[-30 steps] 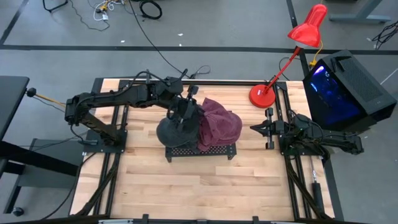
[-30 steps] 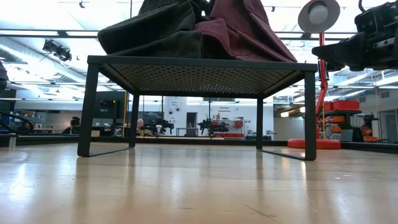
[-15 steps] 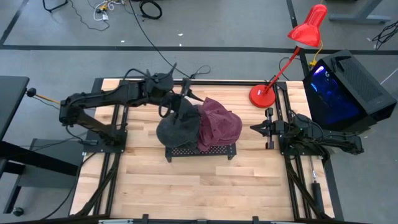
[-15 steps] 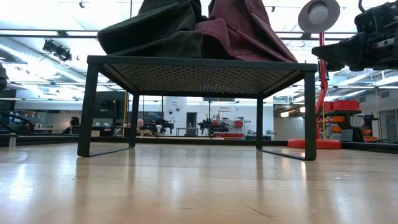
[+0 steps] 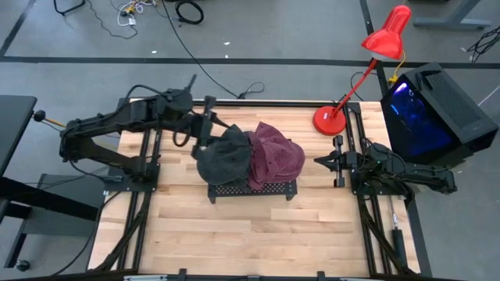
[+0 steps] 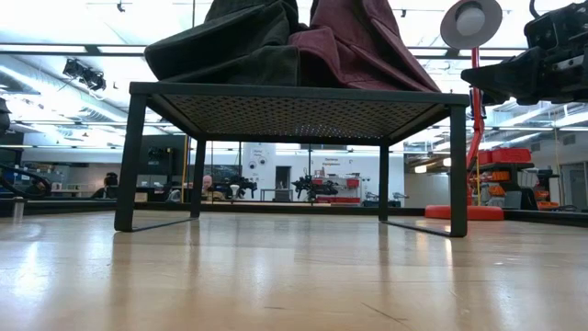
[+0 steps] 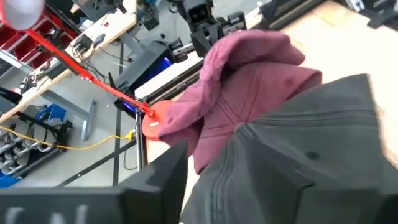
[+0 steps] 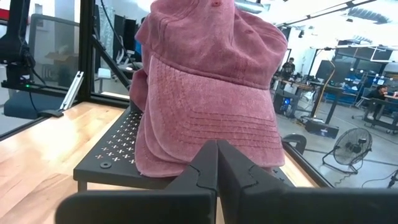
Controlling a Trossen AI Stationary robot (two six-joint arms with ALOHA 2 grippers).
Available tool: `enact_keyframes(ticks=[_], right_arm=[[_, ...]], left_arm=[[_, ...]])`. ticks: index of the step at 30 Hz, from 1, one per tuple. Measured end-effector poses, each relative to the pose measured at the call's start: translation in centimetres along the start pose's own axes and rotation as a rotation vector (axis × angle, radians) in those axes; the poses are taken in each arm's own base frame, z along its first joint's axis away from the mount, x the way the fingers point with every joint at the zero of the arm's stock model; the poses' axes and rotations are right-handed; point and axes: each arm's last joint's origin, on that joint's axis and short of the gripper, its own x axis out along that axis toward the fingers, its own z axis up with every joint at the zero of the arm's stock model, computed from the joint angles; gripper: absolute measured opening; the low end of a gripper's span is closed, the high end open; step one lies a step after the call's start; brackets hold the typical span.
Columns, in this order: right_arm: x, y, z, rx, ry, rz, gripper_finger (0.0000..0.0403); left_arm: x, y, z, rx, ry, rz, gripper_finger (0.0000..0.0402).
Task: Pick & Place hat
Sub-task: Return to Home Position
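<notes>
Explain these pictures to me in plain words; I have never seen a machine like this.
This is a robot with two dark arms at a wooden table, each ending in a two-finger hand. One picture looks straight down, one looks level across the tabletop, and one camera rides on each wrist. On the table stands a small black shelf carrying black caps and red caps side by side. A red lamp stands near the table's corner. The left hand hovers close to the black caps. The right hand waits off to the right side, shut on nothing.
</notes>
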Motion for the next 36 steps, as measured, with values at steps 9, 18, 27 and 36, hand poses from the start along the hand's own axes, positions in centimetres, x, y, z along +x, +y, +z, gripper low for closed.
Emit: enact_keyframes(ticks=[9, 18, 27, 36], right_arm=[[0.0, 0.0, 0.0, 0.000, 0.000, -0.001, 0.0004], [0.0, 0.0, 0.0, 0.000, 0.000, -0.001, 0.0004], [0.0, 0.0, 0.0, 0.000, 0.000, -0.001, 0.0004], [0.0, 0.0, 0.0, 0.000, 0.000, -0.001, 0.0004]], left_arm=[[-4.8, -0.7, -0.4, -0.110, 0.033, 0.030, 0.0045], [-6.2, -3.9, -3.3, -0.249, -0.002, 0.045, 0.0004], [-6.7, -7.7, -8.5, -0.430, -0.117, 0.122, 0.0002], [-7.1, -10.5, -11.9, -0.445, -0.338, 0.099, 0.0001]])
